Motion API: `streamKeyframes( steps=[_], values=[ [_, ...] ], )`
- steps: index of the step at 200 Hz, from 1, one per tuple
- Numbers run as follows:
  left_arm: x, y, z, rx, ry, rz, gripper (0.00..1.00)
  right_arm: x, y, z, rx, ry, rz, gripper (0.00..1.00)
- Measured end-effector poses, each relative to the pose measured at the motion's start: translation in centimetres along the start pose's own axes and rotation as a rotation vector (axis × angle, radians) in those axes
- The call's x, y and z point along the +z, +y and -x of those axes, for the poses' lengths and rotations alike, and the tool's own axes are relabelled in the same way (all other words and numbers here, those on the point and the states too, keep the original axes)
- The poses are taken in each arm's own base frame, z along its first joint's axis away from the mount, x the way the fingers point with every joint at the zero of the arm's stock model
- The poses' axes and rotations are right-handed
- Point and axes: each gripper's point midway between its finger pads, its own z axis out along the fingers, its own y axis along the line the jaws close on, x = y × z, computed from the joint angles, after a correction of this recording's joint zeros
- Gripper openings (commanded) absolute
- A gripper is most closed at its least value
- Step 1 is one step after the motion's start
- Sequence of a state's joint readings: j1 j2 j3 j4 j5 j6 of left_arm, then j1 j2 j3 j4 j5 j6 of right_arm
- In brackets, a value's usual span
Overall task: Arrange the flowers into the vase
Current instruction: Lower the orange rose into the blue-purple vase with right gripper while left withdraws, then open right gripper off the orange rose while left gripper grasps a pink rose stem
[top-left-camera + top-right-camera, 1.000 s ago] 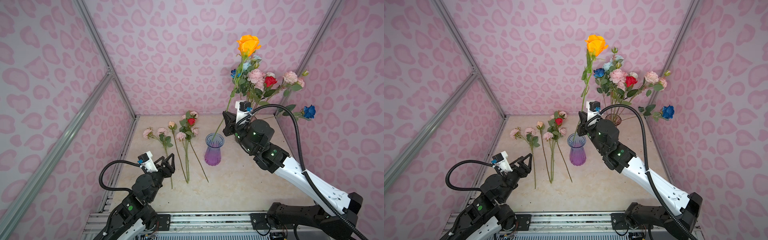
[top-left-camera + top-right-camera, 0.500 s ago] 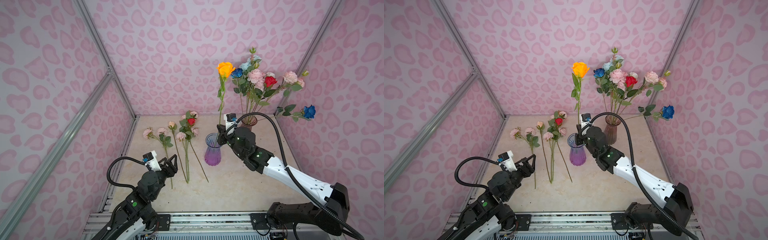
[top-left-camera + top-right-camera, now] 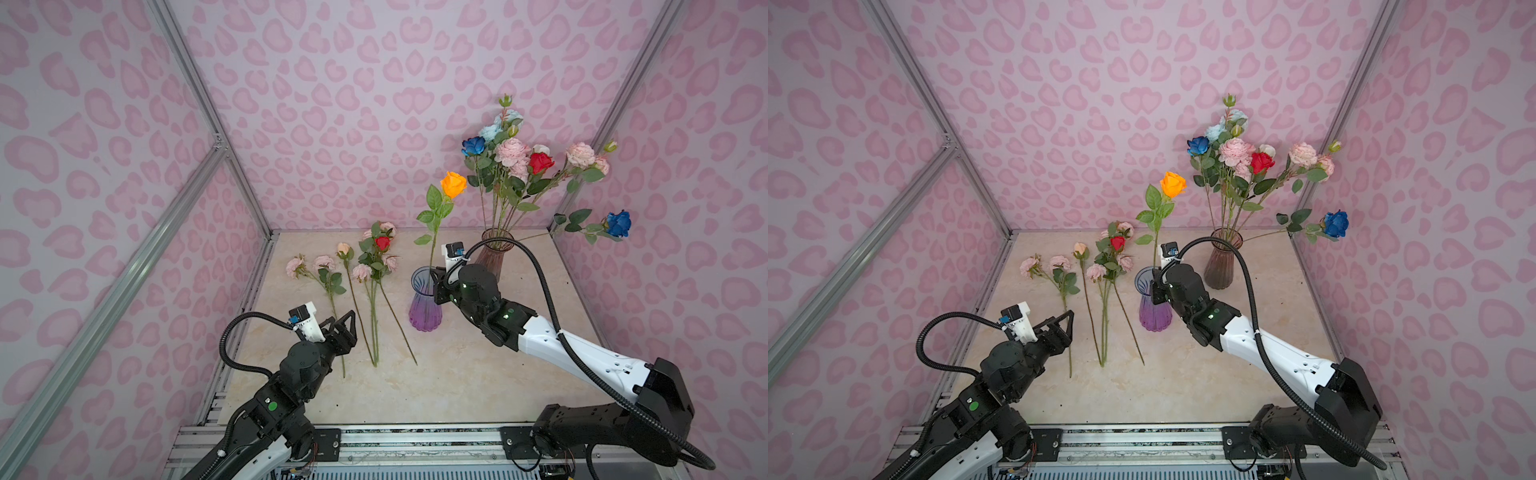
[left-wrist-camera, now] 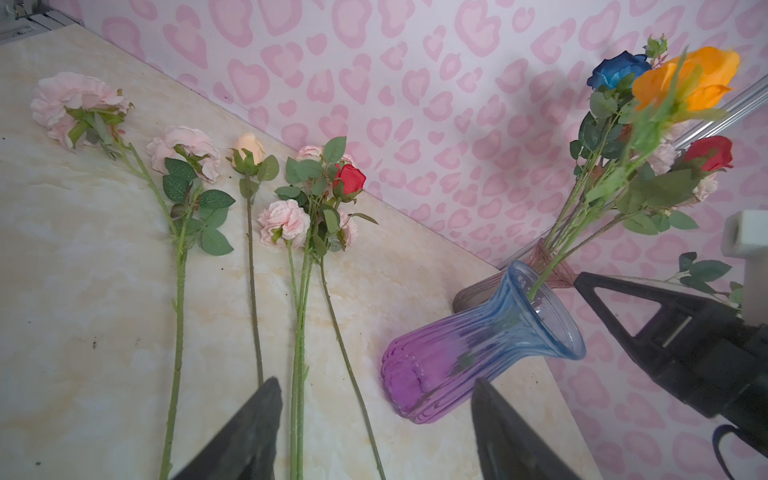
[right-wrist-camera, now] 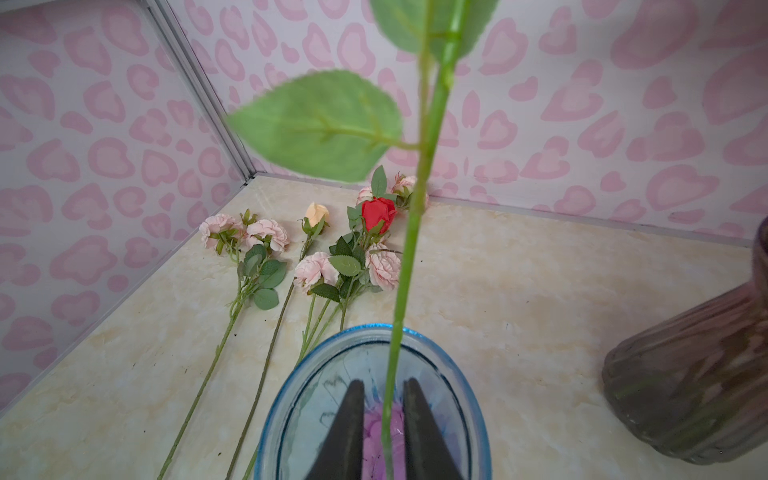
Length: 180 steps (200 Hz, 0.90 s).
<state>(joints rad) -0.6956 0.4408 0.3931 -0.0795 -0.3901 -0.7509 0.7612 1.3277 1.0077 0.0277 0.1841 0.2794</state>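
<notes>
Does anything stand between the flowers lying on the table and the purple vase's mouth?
Yes: the right gripper sits at the mouth of the purple vase, jaws slightly apart around the orange rose stem inside it. Only bare table separates the lying flowers from the vase.

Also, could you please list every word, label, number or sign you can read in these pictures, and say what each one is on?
None: no readable text shows in any view. The green dot on the left arm looks blank, the purple vase and brown vase carry no label, and the wall shows only pink patches.
</notes>
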Motion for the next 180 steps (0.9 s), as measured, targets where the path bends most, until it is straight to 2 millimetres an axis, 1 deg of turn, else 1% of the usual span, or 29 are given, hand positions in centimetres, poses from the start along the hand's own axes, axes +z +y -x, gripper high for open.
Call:
streamKeyframes(
  steps=[21, 69, 97, 122, 150, 162, 180],
  values=[
    [0.2, 0.1, -0.3, 0.005, 0.010, 0.009, 0.73, -0.3, -0.1, -0.2, -0.003, 0.014, -0.003, 0.25],
    [0.9, 0.7, -1.1, 0.017, 0.038, 0.045, 0.73, -1.9, 0.3, 0.3, 0.009, 0.000, 0.016, 0.25],
    [1.5, 1.8, -1.4, 0.024, 0.043, 0.122, 0.73, -3.1, 0.8, 0.6, 0.008, -0.010, 0.033, 0.25],
    [2.7, 4.0, -1.2, 0.057, 0.062, 0.279, 0.74, -4.5, 1.4, 1.0, 0.006, -0.032, 0.053, 0.26],
    [4.7, 7.6, -1.0, 0.059, 0.108, 0.471, 0.75, -5.5, 2.2, 1.2, 0.004, -0.045, 0.078, 0.26],
    [5.7, 9.2, -1.3, 0.049, 0.141, 0.539, 0.75, -5.7, 2.4, 1.1, 0.001, -0.046, 0.083, 0.26],
    [7.5, 11.6, -2.3, 0.040, 0.225, 0.644, 0.69, -6.1, 2.5, 0.9, 0.000, -0.044, 0.089, 0.26]
  ],
)
